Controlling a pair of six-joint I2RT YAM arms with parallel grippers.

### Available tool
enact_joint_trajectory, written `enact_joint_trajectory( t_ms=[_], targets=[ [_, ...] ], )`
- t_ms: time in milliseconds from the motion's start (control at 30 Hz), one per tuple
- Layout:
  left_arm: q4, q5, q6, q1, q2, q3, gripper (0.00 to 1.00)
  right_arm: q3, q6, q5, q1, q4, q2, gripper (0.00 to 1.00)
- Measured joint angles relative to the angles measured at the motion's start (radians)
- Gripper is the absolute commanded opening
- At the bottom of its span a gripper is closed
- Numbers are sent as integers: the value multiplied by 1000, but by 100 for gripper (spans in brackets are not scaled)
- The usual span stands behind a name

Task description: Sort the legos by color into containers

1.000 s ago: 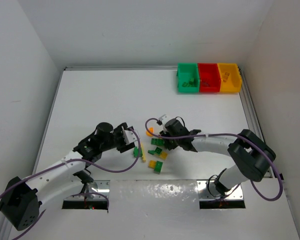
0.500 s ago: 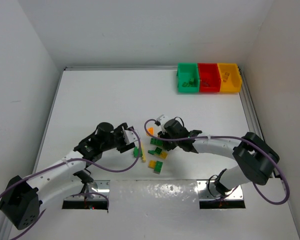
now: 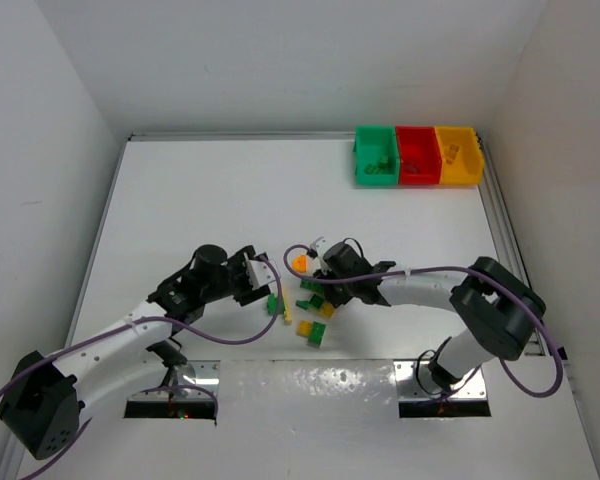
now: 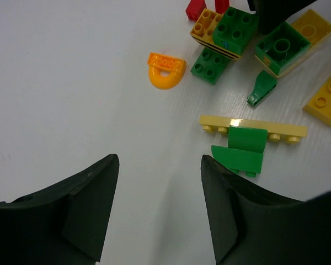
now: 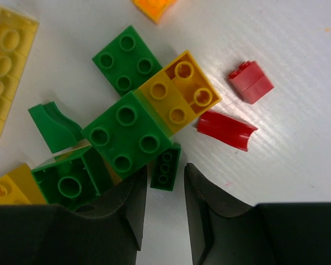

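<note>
Loose legos lie in a pile at mid-table [image 3: 312,300]. In the right wrist view a green 2x2 brick [image 5: 127,135] joins a yellow 2x2 [image 5: 179,91], with a red curved piece [image 5: 226,130] and a red brick [image 5: 251,81] beside them. My right gripper [image 5: 164,185] is narrowly open, its tips straddling the end of a small dark green brick [image 5: 166,168]. My left gripper [image 4: 160,165] is open over bare table, next to a green slope piece [image 4: 240,149] on a yellow plate [image 4: 252,126]. An orange arch [image 4: 166,69] lies apart.
The green bin [image 3: 376,157], red bin [image 3: 417,155] and yellow-orange bin [image 3: 458,155] stand joined in a row at the back right, each with pieces inside. White walls enclose the table on three sides. Purple cables loop beside both wrists.
My right gripper has shifted slightly left onto the pile. The left arm has not moved.
</note>
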Motion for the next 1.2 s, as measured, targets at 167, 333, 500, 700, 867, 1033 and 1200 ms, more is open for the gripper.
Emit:
enact_joint_trajectory(
  t_ms=[167,333,500,700,867,1033,1200],
  targets=[
    [4,-3,0,0,0,-2,59,1,8,21,14,11,26,27],
    [6,-6,0,0,0,-4,59,2,21,54,16,42,35,2],
    [6,-10,-2,0,0,-7,59,1,32,112,16,18,22,0],
    [76,-105,-101,-1,0,-19,59,41,10,146,-15,-116,-133,0],
    [209,-347,-260,-1,2,-28,59,296,32,105,-177,-124,-187,0],
    [277,-460,-321,-1,10,-37,59,638,42,172,-379,-56,32,0],
    [294,-502,-349,-1,11,-56,59,976,56,236,-464,-45,388,0]
  ],
)
